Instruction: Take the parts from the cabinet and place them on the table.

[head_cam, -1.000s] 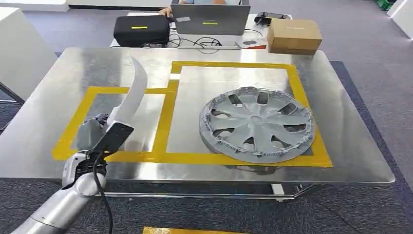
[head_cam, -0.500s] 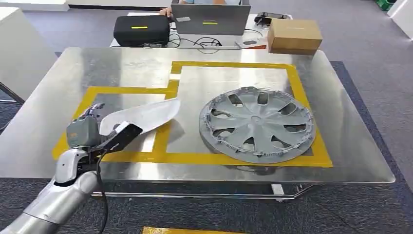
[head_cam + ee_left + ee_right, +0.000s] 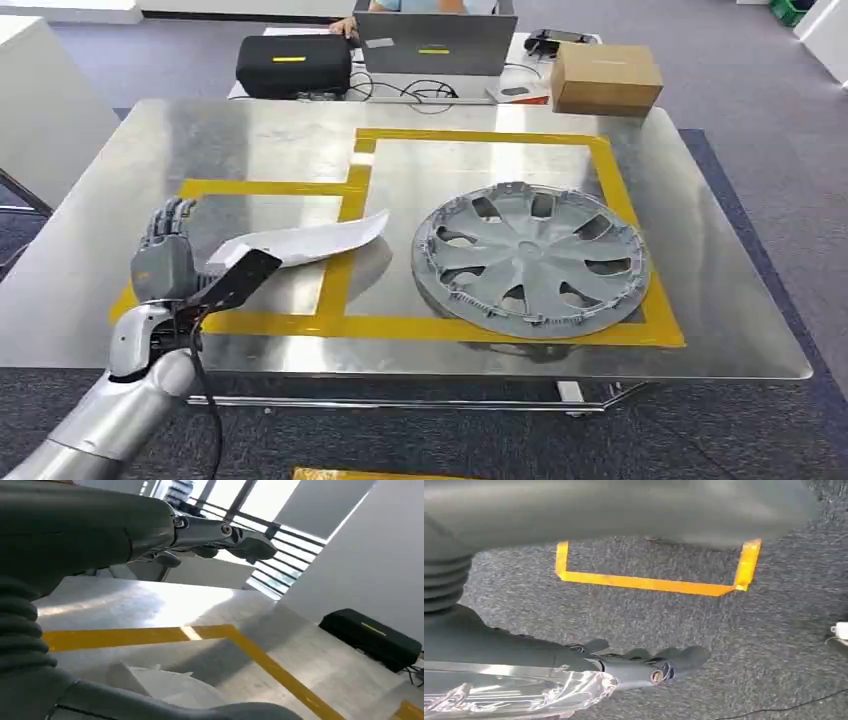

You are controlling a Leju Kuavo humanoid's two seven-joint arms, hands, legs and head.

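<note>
A white curved part point(image 3: 310, 240) is tilted low over the steel table point(image 3: 250, 130), inside the left yellow-taped box and with its far tip crossing the tape. My left hand point(image 3: 165, 255) hovers at the part's near left end with its fingers straight and apart, holding nothing. The left wrist view has those fingers point(image 3: 220, 532) stretched out above the table and the white part point(image 3: 165, 687) below them. A grey hubcap point(image 3: 530, 258) rests in the larger taped box to the right. My right hand point(image 3: 644, 665) hangs over grey carpet, fingers straight, nothing between them and the thumb.
Behind the table, a second desk carries a black case point(image 3: 293, 62), a laptop point(image 3: 433, 45) and a cardboard box point(image 3: 605, 75). A white cabinet point(image 3: 40, 110) stands at the left. Yellow tape point(image 3: 649, 582) marks the carpet. Something shiny and plastic-wrapped point(image 3: 519, 695) lies against my right hand's outer side.
The white part swung down from upright to low over the table, still tilted. My left hand let go of it and its fingers spread open.
</note>
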